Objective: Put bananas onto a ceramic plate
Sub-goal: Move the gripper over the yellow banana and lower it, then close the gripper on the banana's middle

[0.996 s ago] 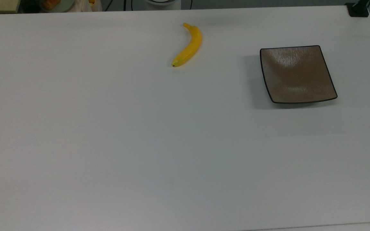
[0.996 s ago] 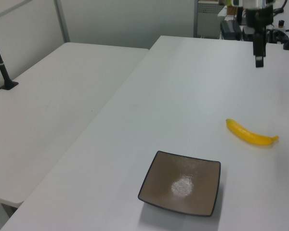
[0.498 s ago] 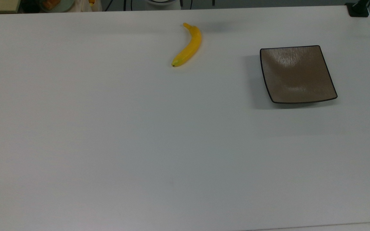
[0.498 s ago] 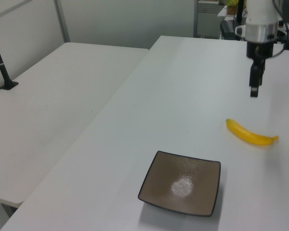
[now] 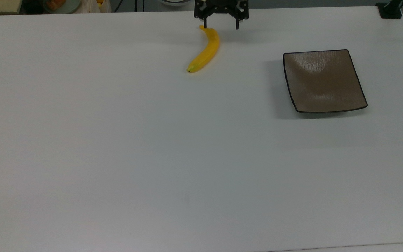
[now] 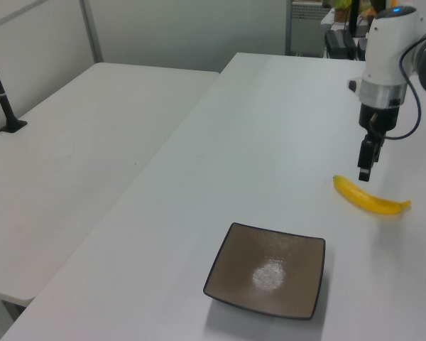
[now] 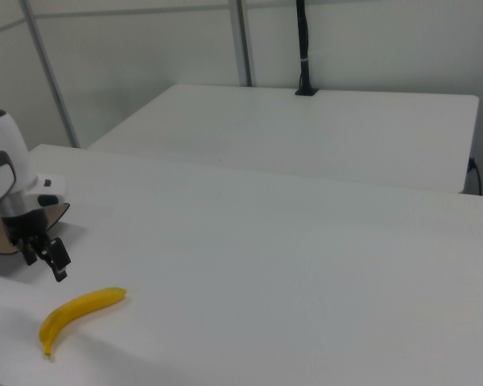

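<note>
Banana [image 5: 205, 51] — single, yellow, curved — lying flat on the white table [image 5: 117, 140], near the table's far edge in the top view, its stem end pointing toward that edge and its greenish tip toward the camera. Ceramic plate [image 5: 324, 81] — square, brown-grey with a dark rim — resting on the same table well to the top view's right of the banana, apart from it and with nothing on it. Gripper [image 5: 220, 27], at the end of the white arm [image 6: 387, 53], hangs above the table just beside the banana's stem end; its two fingers are spread wide and hold nothing.
</note>
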Controlling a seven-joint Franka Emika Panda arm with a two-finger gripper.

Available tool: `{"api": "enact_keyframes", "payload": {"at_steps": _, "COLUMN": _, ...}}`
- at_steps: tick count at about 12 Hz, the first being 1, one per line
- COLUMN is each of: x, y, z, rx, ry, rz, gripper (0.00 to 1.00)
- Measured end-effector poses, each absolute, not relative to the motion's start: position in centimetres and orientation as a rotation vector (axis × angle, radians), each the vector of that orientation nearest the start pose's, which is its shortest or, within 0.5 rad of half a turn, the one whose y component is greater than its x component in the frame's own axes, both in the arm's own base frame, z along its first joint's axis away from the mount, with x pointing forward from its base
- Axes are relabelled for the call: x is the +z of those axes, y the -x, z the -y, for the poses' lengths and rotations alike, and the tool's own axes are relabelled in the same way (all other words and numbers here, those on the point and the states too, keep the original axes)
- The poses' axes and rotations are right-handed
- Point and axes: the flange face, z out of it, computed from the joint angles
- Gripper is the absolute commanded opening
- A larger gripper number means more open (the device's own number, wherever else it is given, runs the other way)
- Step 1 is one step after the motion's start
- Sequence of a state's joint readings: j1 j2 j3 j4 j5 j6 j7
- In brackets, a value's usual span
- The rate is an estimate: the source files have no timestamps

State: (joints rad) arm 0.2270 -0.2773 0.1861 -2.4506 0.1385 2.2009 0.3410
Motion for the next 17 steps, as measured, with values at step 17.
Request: {"api": "enact_keyframes", "payload": {"at_steps": 17, "x": 31.9, "y": -42.4, "z": -17.4, "rx": 0.119, "ry": 3.105, "rz": -0.052, "gripper": 0.69}}
